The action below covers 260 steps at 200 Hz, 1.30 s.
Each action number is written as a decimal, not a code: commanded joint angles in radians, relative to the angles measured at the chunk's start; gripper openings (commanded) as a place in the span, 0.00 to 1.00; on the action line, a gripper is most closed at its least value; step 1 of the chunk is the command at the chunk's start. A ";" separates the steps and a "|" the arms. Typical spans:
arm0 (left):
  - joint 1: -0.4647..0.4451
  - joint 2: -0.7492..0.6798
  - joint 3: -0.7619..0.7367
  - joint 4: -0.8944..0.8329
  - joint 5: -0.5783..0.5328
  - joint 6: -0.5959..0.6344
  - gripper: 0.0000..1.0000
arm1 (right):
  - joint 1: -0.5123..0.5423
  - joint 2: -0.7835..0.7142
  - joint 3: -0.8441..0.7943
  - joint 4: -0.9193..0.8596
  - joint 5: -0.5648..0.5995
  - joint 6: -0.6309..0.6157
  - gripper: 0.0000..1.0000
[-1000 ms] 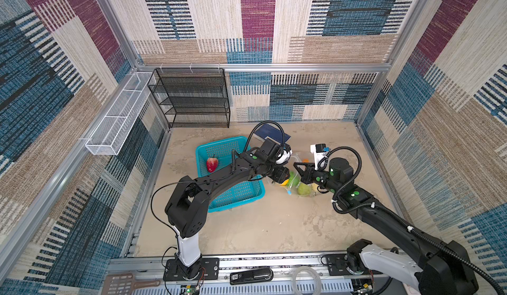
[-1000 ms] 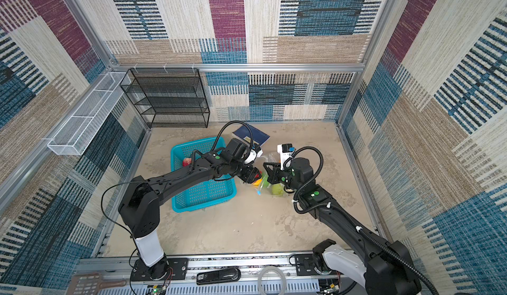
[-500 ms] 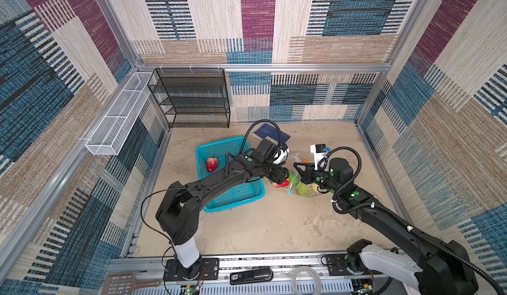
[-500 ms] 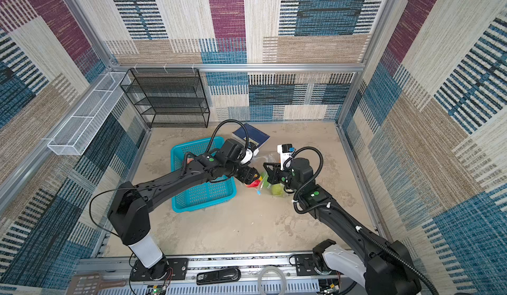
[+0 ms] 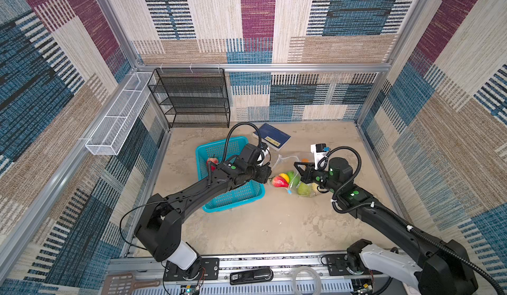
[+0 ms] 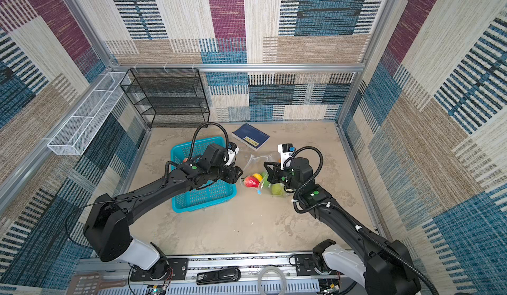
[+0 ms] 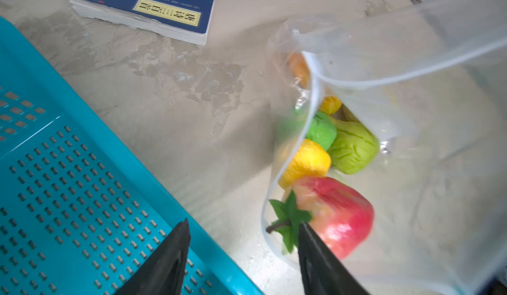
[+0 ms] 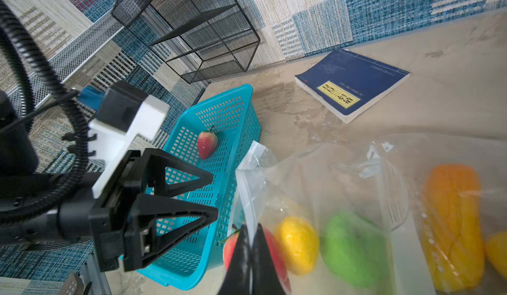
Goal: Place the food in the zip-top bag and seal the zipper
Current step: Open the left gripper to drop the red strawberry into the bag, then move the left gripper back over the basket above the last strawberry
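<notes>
Lets the apple (image 7: 337,216) go just inside the mouth of the bag (image 7: 411,60) on the table (image 7: 178,115), draws the left hand (image 7: 244,223) back spread and empty, keeps the right hand (image 8: 251,226) pinching the bag's rim (strawberry (image 8: 207,144) still in the basket (image 8: 247,98)), so probably one fetch short of zipping.

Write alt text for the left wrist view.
An open left gripper sits by a red apple at the mouth of a clear bag that also holds a lemon and green pieces. A teal basket and a blue book lie nearby.
</notes>
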 commanded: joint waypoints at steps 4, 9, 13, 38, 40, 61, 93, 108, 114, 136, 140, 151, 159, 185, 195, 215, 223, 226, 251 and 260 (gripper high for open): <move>0.013 0.049 0.033 0.060 0.045 -0.007 0.63 | 0.001 -0.010 0.007 0.016 0.011 -0.001 0.00; 0.015 0.060 0.041 0.065 0.062 -0.002 0.62 | 0.001 -0.011 0.006 0.015 0.010 -0.002 0.00; 0.015 0.068 0.050 0.068 0.076 0.004 0.62 | 0.001 -0.011 0.006 0.015 0.010 -0.002 0.00; 0.015 0.116 0.089 0.076 0.158 0.020 0.60 | 0.001 -0.013 0.007 0.014 0.013 -0.003 0.00; 0.015 0.119 0.090 0.077 0.160 0.020 0.59 | 0.001 -0.012 0.007 0.014 0.013 -0.003 0.00; 0.015 0.142 0.097 0.078 0.161 0.023 0.49 | 0.000 -0.016 0.008 0.013 0.013 -0.005 0.00; 0.020 0.165 0.102 0.076 0.180 0.024 0.34 | 0.000 -0.024 0.011 0.005 0.019 -0.011 0.00; 0.022 0.172 0.105 0.077 0.201 0.020 0.16 | 0.001 -0.028 0.011 0.002 0.026 -0.013 0.00; 0.023 0.173 0.106 0.076 0.213 0.018 0.06 | 0.001 -0.029 0.009 -0.001 0.029 -0.012 0.00; 0.024 0.148 0.130 0.036 0.224 0.004 0.00 | 0.000 -0.032 0.017 -0.026 0.052 -0.026 0.00; 0.024 0.138 0.134 0.030 0.224 0.000 0.00 | 0.000 -0.032 0.019 -0.035 0.060 -0.030 0.00; 0.024 0.110 0.148 0.000 0.223 -0.015 0.00 | 0.000 -0.035 0.030 -0.060 0.087 -0.050 0.00; 0.024 0.090 0.167 -0.031 0.217 -0.025 0.00 | 0.000 -0.039 0.039 -0.077 0.107 -0.065 0.00; 0.020 0.046 0.241 -0.143 0.202 -0.047 0.00 | 0.000 -0.059 0.077 -0.111 0.151 -0.111 0.00; 0.019 0.037 0.257 -0.166 0.198 -0.050 0.00 | 0.000 -0.066 0.097 -0.123 0.162 -0.131 0.00; 0.016 0.024 0.256 -0.170 0.184 -0.056 0.00 | 0.000 -0.088 0.142 -0.149 0.190 -0.159 0.00; 0.013 0.028 0.256 -0.172 0.181 -0.056 0.00 | 0.000 -0.101 0.155 -0.156 0.194 -0.165 0.00; 0.014 0.031 0.255 -0.171 0.182 -0.057 0.00 | 0.000 -0.107 0.160 -0.157 0.195 -0.167 0.00; 0.013 0.057 0.249 -0.168 0.191 -0.072 0.00 | 0.000 -0.154 0.180 -0.156 0.158 -0.170 0.00; 0.013 0.064 0.246 -0.162 0.196 -0.076 0.00 | 0.000 -0.167 0.174 -0.142 0.120 -0.166 0.00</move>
